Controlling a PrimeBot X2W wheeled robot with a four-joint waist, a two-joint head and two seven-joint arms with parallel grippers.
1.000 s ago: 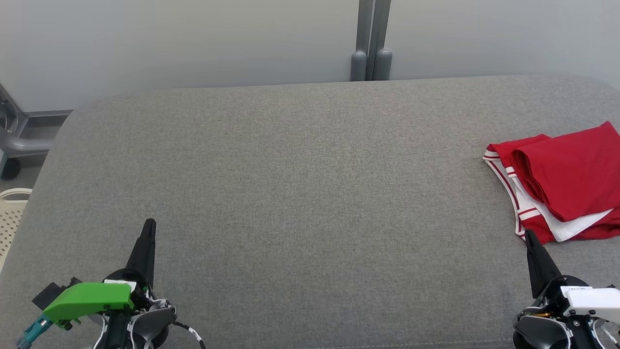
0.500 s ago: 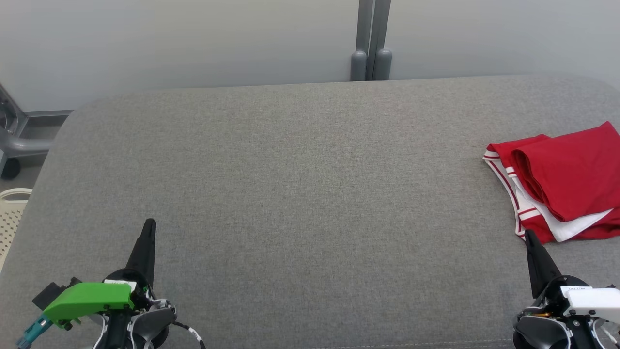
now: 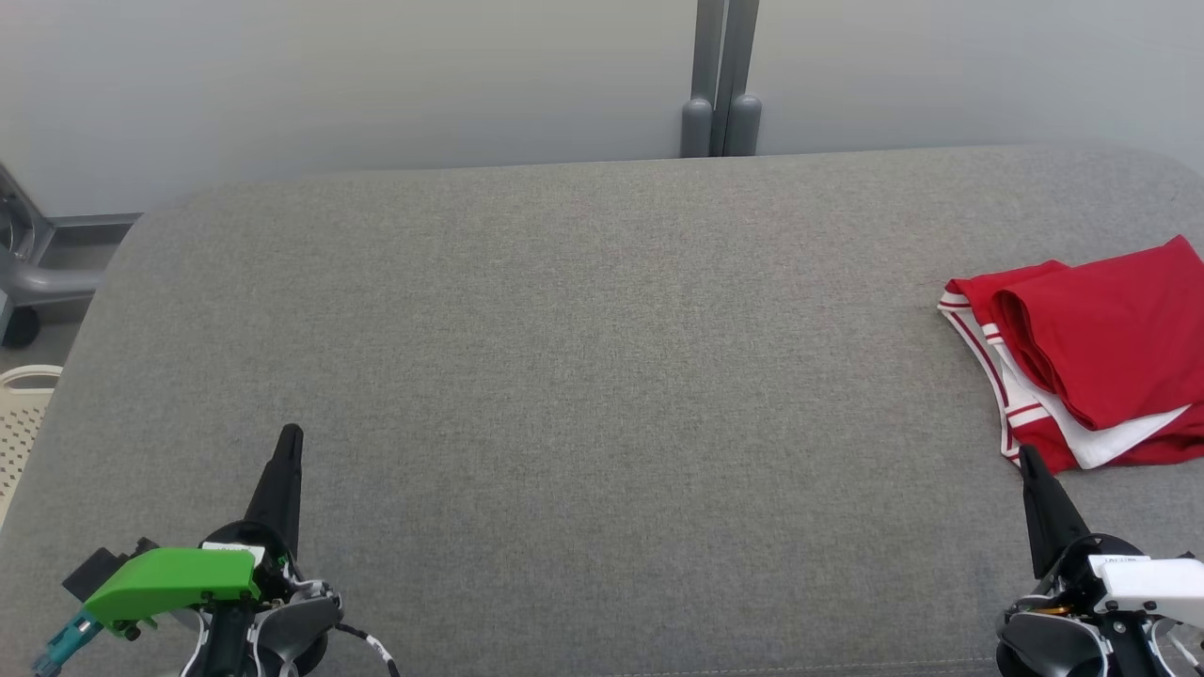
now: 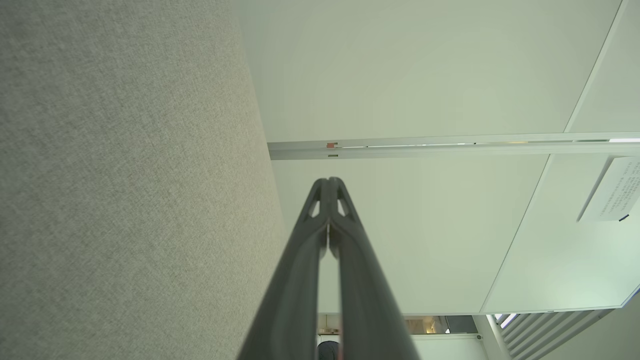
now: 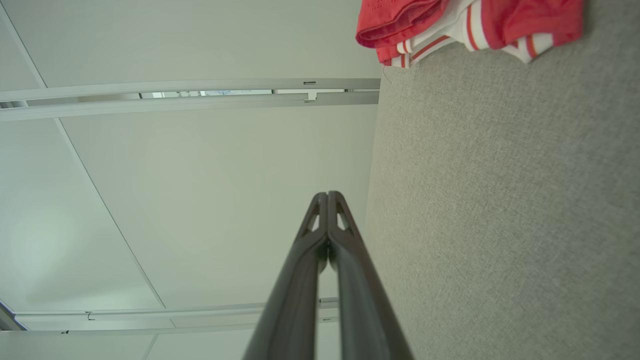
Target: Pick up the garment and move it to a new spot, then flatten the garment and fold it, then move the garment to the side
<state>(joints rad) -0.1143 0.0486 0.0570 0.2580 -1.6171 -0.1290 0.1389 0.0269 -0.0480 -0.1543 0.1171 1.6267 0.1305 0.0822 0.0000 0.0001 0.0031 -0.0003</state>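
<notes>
**Left gripper (image 3: 289, 434) and right gripper (image 3: 1025, 455) closed, empty; garment (image 3: 1101, 357) folded at right**

Cream basket (image 3: 19, 414) sits at the far left, off the grey pad (image 3: 602, 376). Left gripper is low left over the pad, fingers pressed together, nothing between them. Grey post (image 3: 720, 85) stands behind the pad, at the wall. Right gripper is low right, fingers also pressed tip to tip, holding nothing. Its tip is just at the garment's near edge; contact cannot be told. Garment, red with white striped trim, lies in folded layers on the pad's right end, cut off by the head view's right edge.
</notes>
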